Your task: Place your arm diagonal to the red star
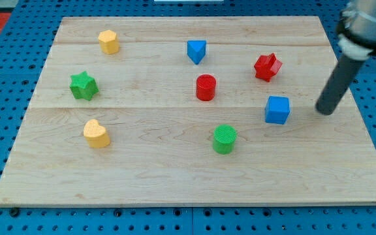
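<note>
Wooden desk on blue pegboard, eight blocks spread out.

Red star at the view's upper right, flat on the desk, nothing touching it. Blue cube below it, slightly to the view's right, apart from it. Red cylinder to the star's left and a bit lower, near the centre. Blue triangular block up and left of the cylinder. Green cylinder below the red cylinder, lower centre.

Left half: yellow hexagonal block near the top edge, green star at the left, yellow heart-shaped block below that. All well apart from each other.

No claw on this rig, so no open or closed state to tell; just a straight dark rod coming in tilted from the view's top right. My tip down at desk level near the right edge, to the right of and below the red star, i.e. off its lower-right corner, with clear desk between them. Tip roughly level with the blue cube, just to the cube's right, small gap, not touching. No block in contact with the rod.
</note>
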Motion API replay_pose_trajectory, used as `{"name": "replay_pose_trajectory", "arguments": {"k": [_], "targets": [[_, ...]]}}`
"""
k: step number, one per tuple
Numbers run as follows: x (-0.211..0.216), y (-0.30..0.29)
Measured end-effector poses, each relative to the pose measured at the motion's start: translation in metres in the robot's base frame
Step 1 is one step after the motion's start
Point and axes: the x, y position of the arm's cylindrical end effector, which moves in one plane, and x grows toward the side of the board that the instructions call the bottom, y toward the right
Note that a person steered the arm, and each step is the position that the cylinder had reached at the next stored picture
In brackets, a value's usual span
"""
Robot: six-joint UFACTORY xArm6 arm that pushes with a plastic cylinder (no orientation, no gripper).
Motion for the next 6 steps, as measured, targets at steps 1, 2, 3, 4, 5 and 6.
{"name": "replay_pose_trajectory", "arguments": {"k": [1, 2, 3, 4, 5, 6], "targets": [[0.0, 0.0], [0.054, -0.003], [0.068, -0.003], [0.095, 0.004], [0.127, 0.01], [0.103, 0.04]]}}
